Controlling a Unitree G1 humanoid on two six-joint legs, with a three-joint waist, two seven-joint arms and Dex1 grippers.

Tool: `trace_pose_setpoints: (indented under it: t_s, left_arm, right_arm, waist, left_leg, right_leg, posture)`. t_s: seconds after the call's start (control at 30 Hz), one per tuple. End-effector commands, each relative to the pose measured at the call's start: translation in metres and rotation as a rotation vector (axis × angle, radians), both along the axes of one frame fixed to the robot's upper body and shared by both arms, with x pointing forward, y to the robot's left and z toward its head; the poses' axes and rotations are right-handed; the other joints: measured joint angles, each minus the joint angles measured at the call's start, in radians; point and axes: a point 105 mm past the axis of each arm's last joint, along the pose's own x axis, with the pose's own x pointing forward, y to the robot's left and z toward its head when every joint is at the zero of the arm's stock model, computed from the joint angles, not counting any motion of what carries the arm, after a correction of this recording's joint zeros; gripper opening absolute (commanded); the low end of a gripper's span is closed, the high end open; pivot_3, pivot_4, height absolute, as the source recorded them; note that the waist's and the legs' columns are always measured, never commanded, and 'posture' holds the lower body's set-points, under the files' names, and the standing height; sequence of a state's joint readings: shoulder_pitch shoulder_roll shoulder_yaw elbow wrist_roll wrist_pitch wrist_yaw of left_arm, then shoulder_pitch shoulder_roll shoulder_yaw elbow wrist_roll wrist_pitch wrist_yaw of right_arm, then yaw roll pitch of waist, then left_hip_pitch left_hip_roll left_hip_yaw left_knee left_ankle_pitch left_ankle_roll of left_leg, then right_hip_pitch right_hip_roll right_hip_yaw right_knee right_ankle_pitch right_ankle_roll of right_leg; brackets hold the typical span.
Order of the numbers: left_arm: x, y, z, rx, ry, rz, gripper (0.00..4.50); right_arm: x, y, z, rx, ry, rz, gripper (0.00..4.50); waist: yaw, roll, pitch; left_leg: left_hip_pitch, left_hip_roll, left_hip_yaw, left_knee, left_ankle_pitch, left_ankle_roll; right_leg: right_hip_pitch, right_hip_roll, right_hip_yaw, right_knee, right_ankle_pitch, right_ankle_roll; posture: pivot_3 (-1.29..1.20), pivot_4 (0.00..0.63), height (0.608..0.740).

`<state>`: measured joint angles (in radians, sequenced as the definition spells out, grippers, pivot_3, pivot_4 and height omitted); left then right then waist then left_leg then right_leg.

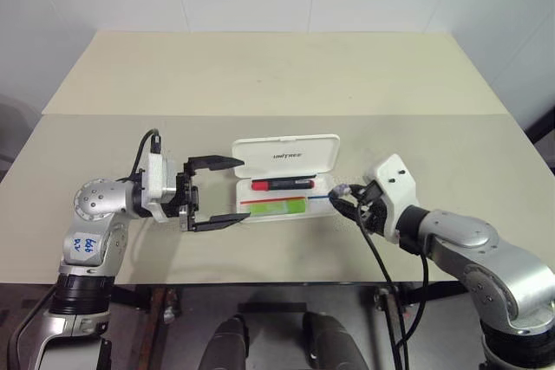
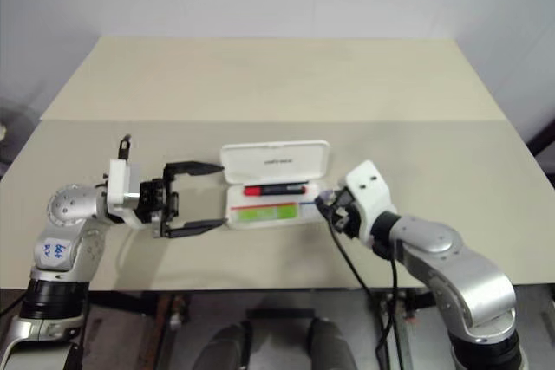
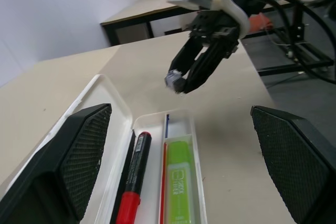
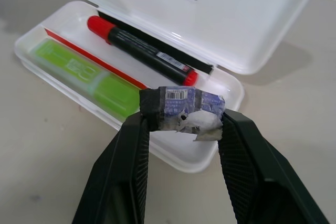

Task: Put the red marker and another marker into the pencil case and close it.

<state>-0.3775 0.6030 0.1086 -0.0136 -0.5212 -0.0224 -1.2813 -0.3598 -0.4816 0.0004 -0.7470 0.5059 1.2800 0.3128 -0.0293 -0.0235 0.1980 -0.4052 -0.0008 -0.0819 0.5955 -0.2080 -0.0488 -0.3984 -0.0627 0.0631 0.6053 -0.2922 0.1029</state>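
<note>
Both pens are in, so putting in the eraser is in hand. The white hard-plastic hinged pencil case [image 1: 286, 181] sits mid-frame on the beige desk [image 1: 260, 75], lid up. Inside lie the slim red-capped black marker [image 1: 283, 185] and, below it, the chunky green highlighter [image 1: 277, 207].

Left gripper [image 1: 217, 192], jaws wide & empty, is just left of the case. Right gripper [image 4: 181, 121], just right of it, pinches a small eraser in a torn bluish-white sleeve [image 4: 185, 109].

Next: set the eraser inside w/o shoving the case, probably.
</note>
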Motion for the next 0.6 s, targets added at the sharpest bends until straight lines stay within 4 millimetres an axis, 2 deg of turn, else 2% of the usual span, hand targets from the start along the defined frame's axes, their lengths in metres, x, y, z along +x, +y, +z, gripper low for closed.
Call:
trace_pose_setpoints:
  t_s: [0.03,0.23,0.4,0.6]
  left_arm:
    - [-0.001,0.009,0.012,-0.035,-0.042,-0.016,4.50]
    - [-0.001,0.012,0.014,-0.027,-0.042,-0.020,4.50]
    - [-0.004,0.011,0.015,-0.028,-0.043,-0.024,4.50]
    - [-0.005,0.008,0.015,-0.038,-0.049,-0.025,4.50]
  right_arm:
    - [0.000,0.012,0.003,-0.016,0.020,-0.018,1.60]
    - [0.006,0.028,-0.006,-0.040,0.110,-0.111,1.60]
    - [0.012,0.020,-0.016,-0.067,0.138,-0.201,1.60]
    - [0.025,0.005,-0.015,-0.101,0.129,-0.300,1.60]
  waist:
    - [0.002,0.000,0.000]
    - [0.003,0.000,0.000]
    - [0.002,0.000,0.000]
    - [-0.002,0.000,0.000]
  left_leg:
    - [0.000,0.000,0.000,0.000,0.000,0.000]
    - [-0.001,0.000,0.000,-0.002,0.000,0.000]
    - [-0.002,-0.001,0.000,-0.003,0.000,0.000]
    - [-0.002,-0.001,0.000,-0.004,0.000,0.000]
  right_leg:
    - [0.000,0.000,0.000,0.000,0.000,0.000]
    - [-0.002,-0.001,0.000,0.000,0.000,-0.001]
    - [-0.004,-0.002,-0.001,0.001,0.000,0.000]
    - [-0.004,-0.001,0.000,0.002,0.000,0.000]
  posture:
    - [0.00,0.150,0.740]
    - [0.00,0.150,0.740]
    - [0.00,0.150,0.740]
    - [0.00,0.150,0.740]
